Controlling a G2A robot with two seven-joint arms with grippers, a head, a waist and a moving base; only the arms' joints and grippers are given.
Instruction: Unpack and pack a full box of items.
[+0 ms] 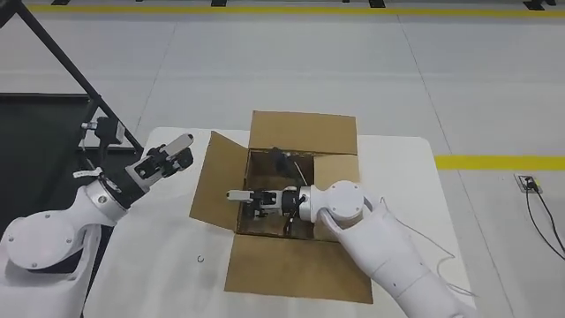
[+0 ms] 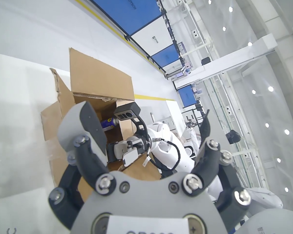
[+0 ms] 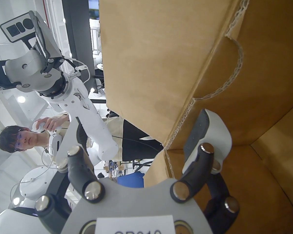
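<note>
Box point(image 3: 161, 49) wall sits within the spread right gripper point(image 3: 141, 120).

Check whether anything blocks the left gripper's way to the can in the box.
Yes. The raised side flap of the box stands between the left gripper and the can, and the right gripper sits inside the box at that side.

- Before you stands a white rectangular table point(image 1: 402, 163).
- An open brown cardboard box point(image 1: 303, 131) sits on its middle, flaps spread outward.
- A small dark C-shaped ring point(image 1: 202, 258) lies on the bare top, near the box.
</note>
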